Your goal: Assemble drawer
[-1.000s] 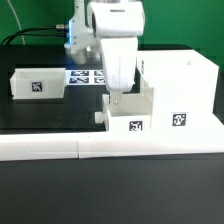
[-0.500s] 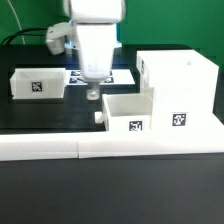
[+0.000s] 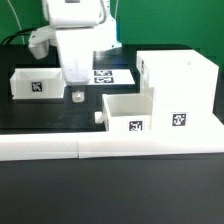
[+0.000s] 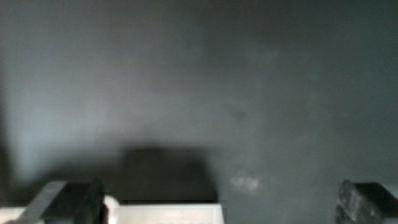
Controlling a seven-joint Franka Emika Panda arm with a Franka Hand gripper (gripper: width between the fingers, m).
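The drawer's large white casing [image 3: 182, 88] stands at the exterior view's right, tag facing front. One small open-top tray [image 3: 128, 112] sits against its left side, partly pushed into it. A second tray [image 3: 36, 84] lies apart at the far left. My gripper [image 3: 76, 95] hangs over the black table between the two trays, closer to the left one. It is open, with nothing between its fingers. In the wrist view the gripper [image 4: 221, 205] looks down on dark table, both fingertips [image 4: 71, 200] wide apart, and a white edge [image 4: 169, 213] lies between them low in the picture.
The marker board [image 3: 108, 75] lies flat behind the gripper. Long low white bars [image 3: 100, 148] run along the front of the table, with the middle tray and the casing resting against them. A dark cable runs at the back left.
The gripper has risen from the tray beside the casing and moved toward the exterior view's left, leaving that tray in place. Its jaws stay wide open.
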